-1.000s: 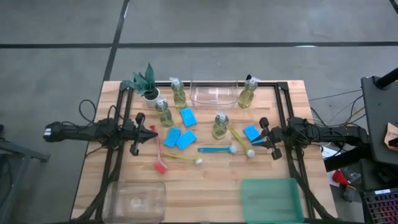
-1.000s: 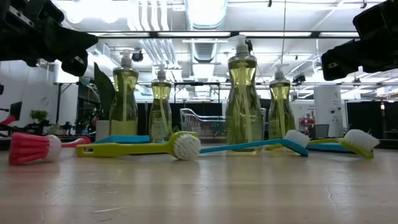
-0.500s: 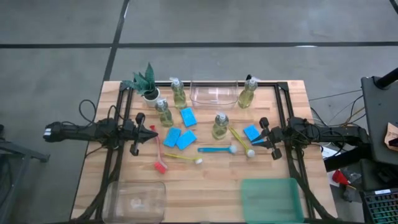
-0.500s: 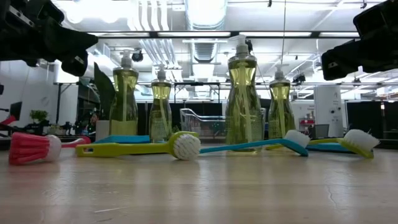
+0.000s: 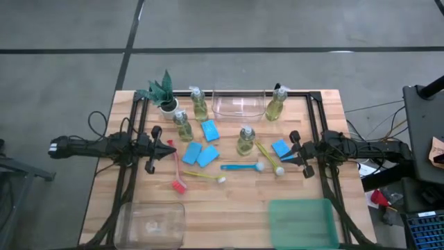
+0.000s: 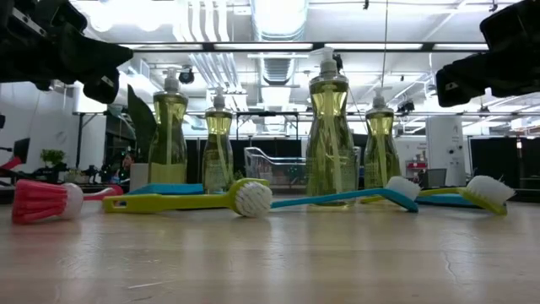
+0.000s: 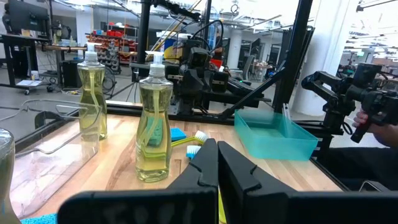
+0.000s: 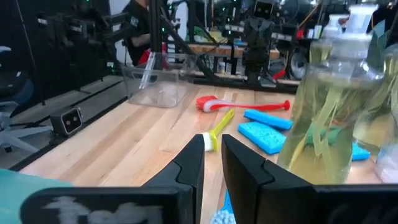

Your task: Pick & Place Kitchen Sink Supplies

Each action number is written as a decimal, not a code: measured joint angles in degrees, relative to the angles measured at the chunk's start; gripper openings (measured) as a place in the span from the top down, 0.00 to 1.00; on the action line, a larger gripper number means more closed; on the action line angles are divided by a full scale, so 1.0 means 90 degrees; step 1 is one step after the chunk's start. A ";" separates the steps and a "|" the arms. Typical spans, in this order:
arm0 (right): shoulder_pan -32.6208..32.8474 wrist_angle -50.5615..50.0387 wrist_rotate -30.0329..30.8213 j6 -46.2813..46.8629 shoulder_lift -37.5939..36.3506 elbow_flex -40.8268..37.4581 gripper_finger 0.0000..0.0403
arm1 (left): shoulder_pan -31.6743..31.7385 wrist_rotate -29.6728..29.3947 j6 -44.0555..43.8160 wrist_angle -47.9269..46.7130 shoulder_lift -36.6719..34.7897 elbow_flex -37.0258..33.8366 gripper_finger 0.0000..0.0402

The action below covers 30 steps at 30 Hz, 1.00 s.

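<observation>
Four clear pump bottles of yellow-green soap stand upright in mid-table [image 5: 183,127] [image 5: 200,104] [image 5: 245,141] [image 5: 276,104]. Blue sponges [image 5: 210,130] [image 5: 192,153] [image 5: 207,155] [image 5: 281,148] lie flat between them. A red brush [image 5: 177,170], two yellow brushes [image 5: 205,176] [image 5: 267,156] and a blue brush [image 5: 243,167] lie on the wood. My left gripper [image 5: 170,148] hovers shut beside the red brush's handle, above the table. My right gripper [image 5: 285,158] hovers beside the rightmost sponge, fingers a narrow gap apart [image 8: 213,163].
A clear bin [image 5: 239,104] sits at the far edge, another clear bin [image 5: 151,222] at the near left, and a teal bin [image 5: 303,222] at the near right. A green plant in a white pot [image 5: 165,94] stands at the far left. Bare wood lies between the near bins.
</observation>
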 joint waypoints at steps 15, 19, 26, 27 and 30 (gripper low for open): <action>0.0000 0.0574 0.0273 0.3354 0.0039 0.0002 0.87 | 0.0000 0.0000 0.0002 0.0000 -0.0001 -0.0001 1.00; 0.0000 0.1092 0.1095 0.3586 0.0217 0.0000 0.87 | 0.0000 0.0000 0.0000 0.0000 0.0001 -0.0001 1.00; 0.0006 0.2684 0.1836 0.2834 0.1019 0.0013 0.72 | 0.0000 0.0000 0.0002 0.0000 0.0001 -0.0001 1.00; 0.0019 0.2754 0.1830 0.2846 0.1153 0.0047 0.69 | -0.0001 0.0000 0.0001 0.0000 0.0001 0.0001 1.00; 0.0017 0.2760 0.1925 0.2863 0.1606 0.0225 0.58 | -0.0002 0.0000 0.0001 0.0000 0.0001 0.0000 1.00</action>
